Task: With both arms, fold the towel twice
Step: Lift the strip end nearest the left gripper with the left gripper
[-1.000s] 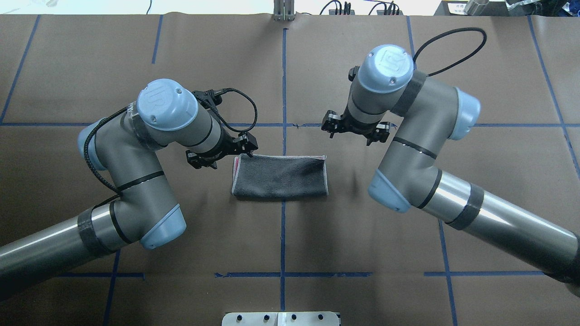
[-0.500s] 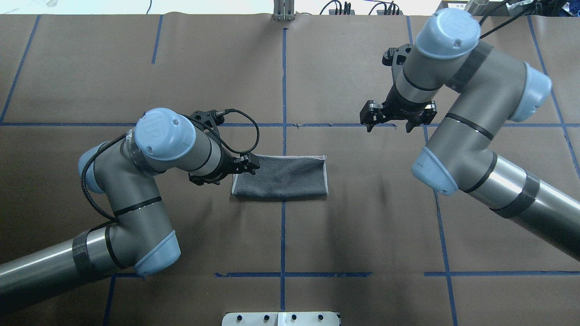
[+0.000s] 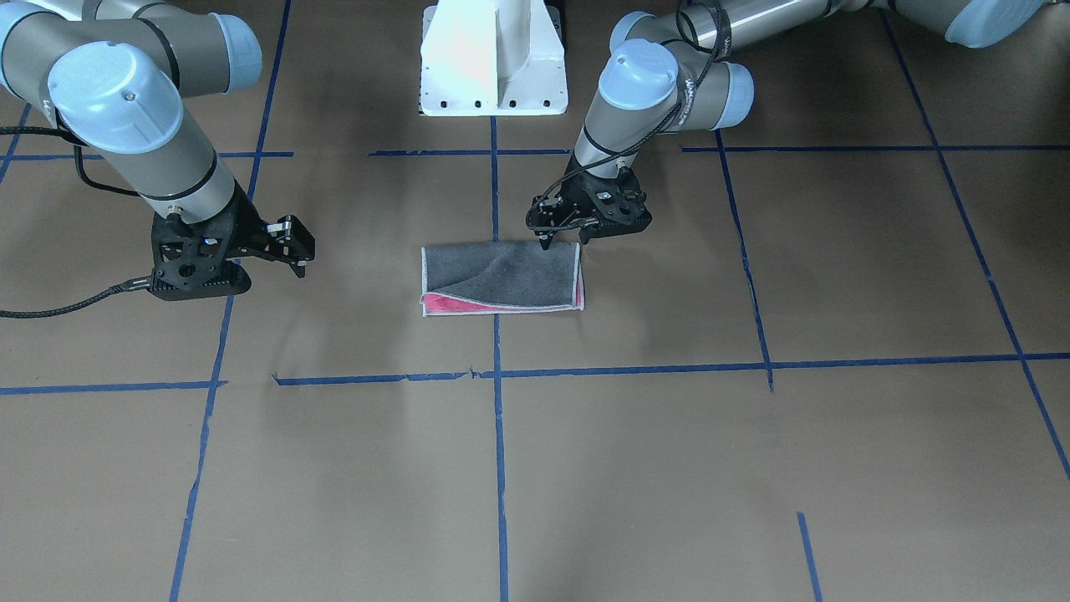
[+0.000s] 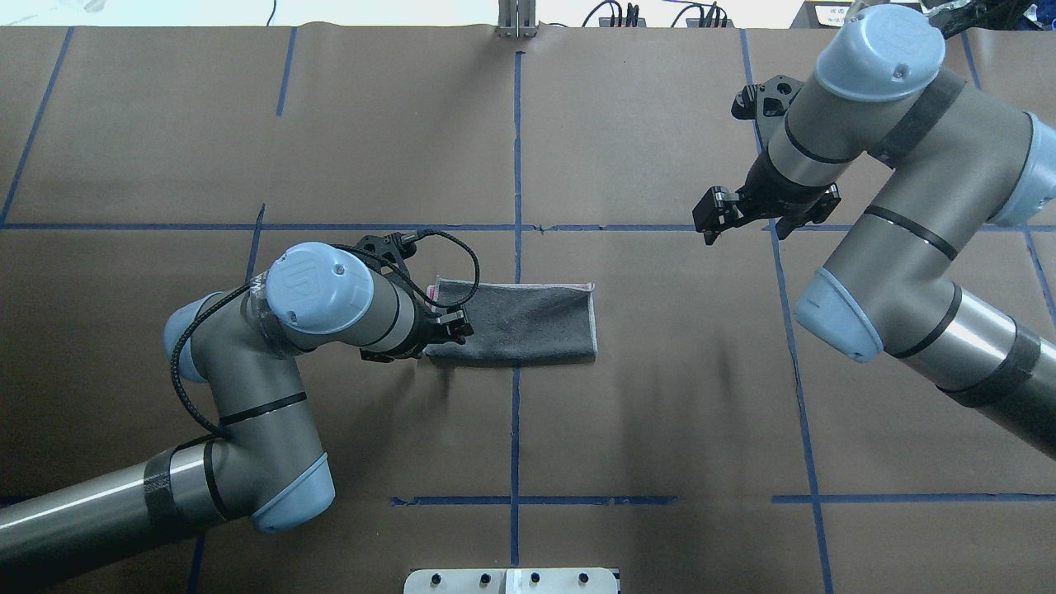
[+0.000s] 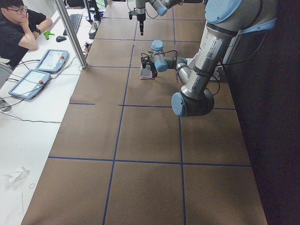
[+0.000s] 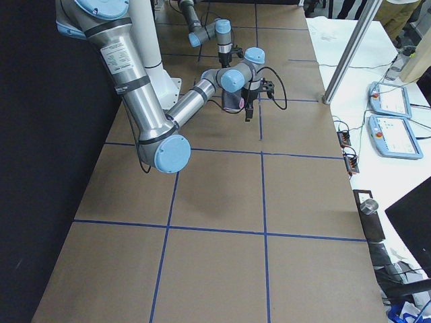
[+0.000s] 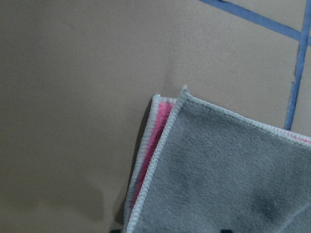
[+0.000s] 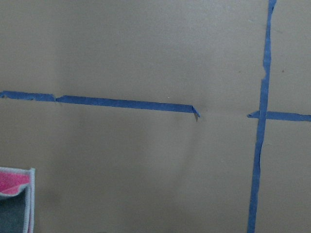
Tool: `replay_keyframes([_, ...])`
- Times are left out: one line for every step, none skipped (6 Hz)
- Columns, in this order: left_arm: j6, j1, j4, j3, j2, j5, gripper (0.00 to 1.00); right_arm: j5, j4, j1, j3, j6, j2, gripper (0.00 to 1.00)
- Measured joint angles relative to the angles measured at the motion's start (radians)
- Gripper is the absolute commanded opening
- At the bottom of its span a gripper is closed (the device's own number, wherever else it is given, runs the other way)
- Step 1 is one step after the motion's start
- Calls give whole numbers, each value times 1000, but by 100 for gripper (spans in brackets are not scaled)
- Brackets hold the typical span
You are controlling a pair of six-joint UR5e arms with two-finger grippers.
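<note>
The towel lies folded once into a grey strip at the table's middle. A pink face shows along its far edge in the front view and under its corner in the left wrist view. My left gripper is low over the towel's left end, near its robot-side corner. Its fingers are apart and hold nothing. My right gripper is open and empty, raised well to the right of the towel and beyond it. A towel corner shows in the right wrist view.
Blue tape lines cross the brown table cover. The white pedestal base stands at the robot side. A metal post and cables are at the far edge. An operator sits by tablets beyond the table.
My left gripper moved down along the towel's left end toward the robot side. My right arm swung away to the right and farther from the towel.
</note>
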Motion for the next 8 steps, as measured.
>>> replay_keyframes([-2, 1, 0, 10, 0, 1, 67, -1, 0, 0, 1, 2, -1, 100])
replay_keyframes([-3, 1, -1, 17, 0, 1, 64, -3, 0, -1, 1, 5, -2, 100])
replay_keyframes([-4, 1, -1, 23, 0, 1, 54, -5, 0, -1, 1, 6, -3, 100])
replay_keyframes([-4, 1, -1, 30, -1, 1, 41, -6, 0, -1, 1, 7, -3, 100])
replay_keyframes([-4, 1, -1, 37, -1, 1, 22, -7, 0, -1, 1, 7, -4, 100])
replay_keyframes([-3, 2, -2, 40, -1, 0, 3, -7, 0, -1, 0, 7, -4, 100])
replay_keyframes([-1, 2, -3, 37, -2, -1, 0, -7, 0, -1, -1, 7, -4, 100])
replay_keyframes([3, -2, -4, 30, -3, -2, 0, -7, 0, -1, -2, 7, -5, 100])
